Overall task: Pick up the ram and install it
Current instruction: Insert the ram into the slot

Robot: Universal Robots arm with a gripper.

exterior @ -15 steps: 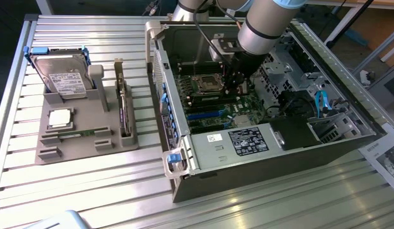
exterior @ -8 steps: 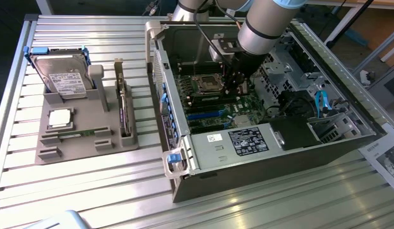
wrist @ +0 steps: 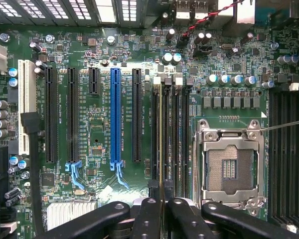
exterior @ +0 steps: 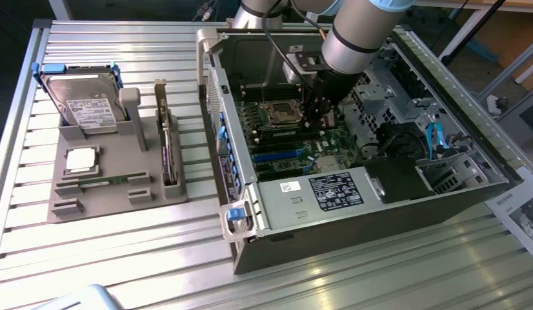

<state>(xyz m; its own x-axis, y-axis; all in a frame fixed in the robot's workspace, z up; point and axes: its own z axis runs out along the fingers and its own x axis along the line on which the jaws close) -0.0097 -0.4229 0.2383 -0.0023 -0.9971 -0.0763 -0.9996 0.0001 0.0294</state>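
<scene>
A: Where is the ram (wrist: 161, 139)?
B: Seen edge-on as a thin olive-green strip, it stands upright along one of the black memory slots (wrist: 175, 134) on the motherboard (wrist: 99, 107), between the open processor socket (wrist: 230, 167) and the row of long expansion slots (wrist: 72, 114). Whether it is seated fully in the slot, I cannot tell.
A: And the gripper (wrist: 162, 204)?
B: It is clamped on the ram. Its black fingers (wrist: 147, 219) press the strip's two faces at one end of the stick.
A: What else is on the board?
B: Beyond the memory slots, away from the socket, one blue slot (wrist: 114, 114) lies among the black expansion slots, and a white slot (wrist: 24, 104) lies near the board's edge. A finned silver heatsink (wrist: 72, 213) sits close to the gripper.
A: And the wider scene?
B: In the exterior view the robot arm (exterior: 361, 32) reaches down into an open computer case (exterior: 217, 97) lying on its side on a slatted metal table (exterior: 120, 252), toward the table's edge at the exterior view's right. A labelled power supply (exterior: 335, 190) sits at the case's near end. Just beside the case, toward the exterior view's left, a grey holder tray (exterior: 111, 184) carries a hard drive (exterior: 86, 103) at its far end, a square silver processor chip (exterior: 81, 160) near its middle, and a dark expansion card (exterior: 168, 148) standing upright along the tray edge nearest the case
</scene>
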